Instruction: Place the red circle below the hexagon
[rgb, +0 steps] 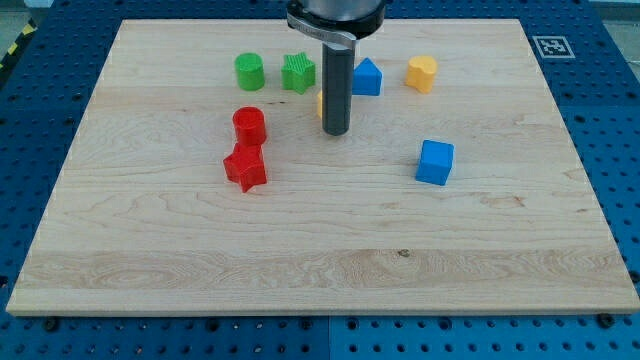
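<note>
The red circle (249, 126) stands left of the board's middle, with a red star (245, 168) touching it just below. My tip (336, 132) is to the right of the red circle, about two rod widths from it. A yellow block (320, 103), mostly hidden behind the rod, shows only as a sliver at the rod's left edge; its shape cannot be made out. A yellow heart-shaped block (422, 74) sits at the view's upper right.
A green circle (249, 72) and a green star (298, 73) sit in the upper row left of the rod. A blue block with a pointed top (367, 78) sits right of the rod. A blue cube (435, 162) lies at the right. The wooden board (320, 270) ends on a blue pegboard.
</note>
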